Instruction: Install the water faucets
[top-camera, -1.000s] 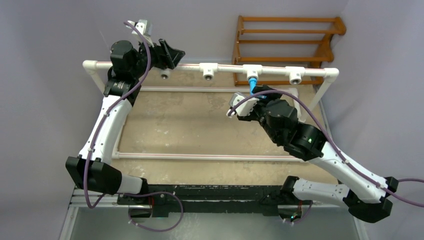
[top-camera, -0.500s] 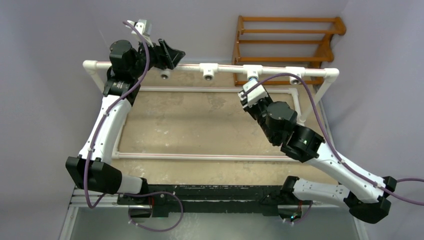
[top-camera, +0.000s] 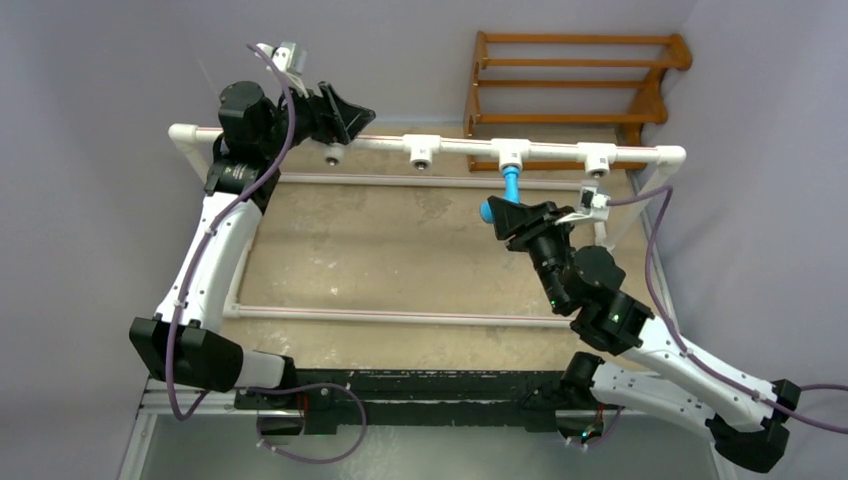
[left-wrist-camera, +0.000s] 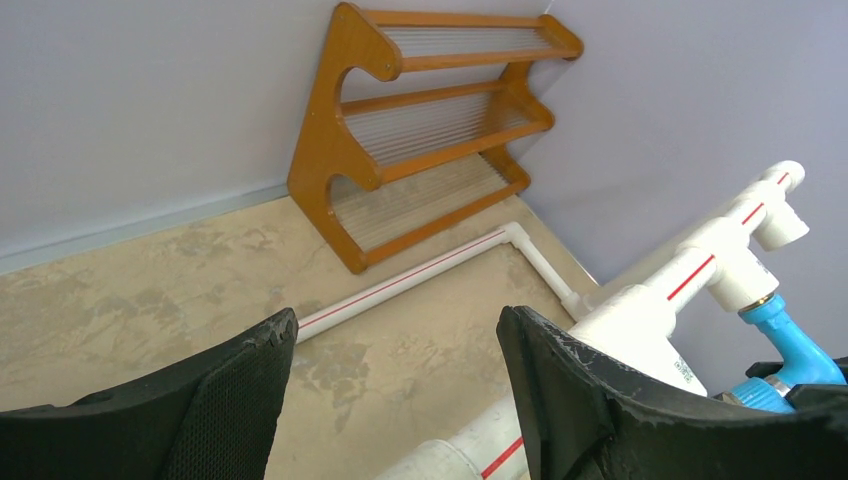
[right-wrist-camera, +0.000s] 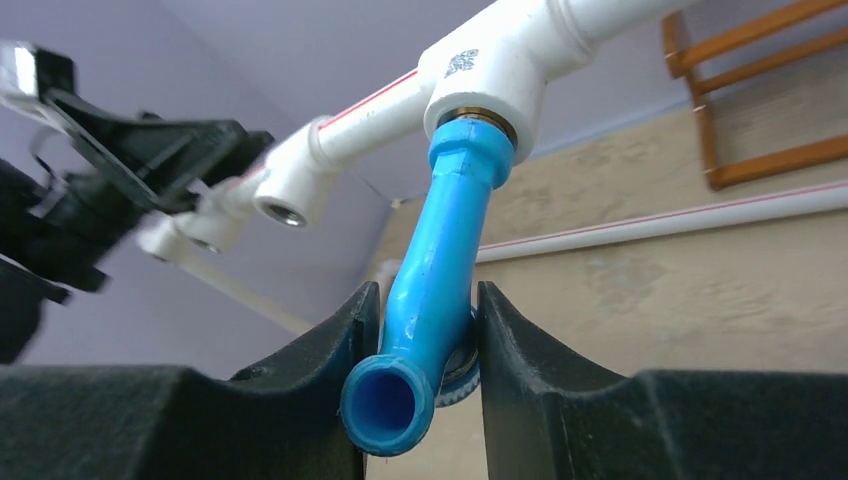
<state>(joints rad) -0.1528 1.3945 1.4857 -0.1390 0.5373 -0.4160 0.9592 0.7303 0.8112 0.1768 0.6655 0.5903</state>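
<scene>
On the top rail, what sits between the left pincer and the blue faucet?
An empty white tee midway and a second tee right by the left pincer, otherwise bare rail up to the blue faucet. Seen in the top view.

Showing bright, even, diffuse light in all three views; leaving only faint, soft-edged shadows on the bench (top-camera: 380, 250); catching a mild sheen along the sharply focused water faucet (right-wrist-camera: 435, 270); rendering the distant left arm (right-wrist-camera: 90, 170) blurred and dark in the right wrist view.
</scene>
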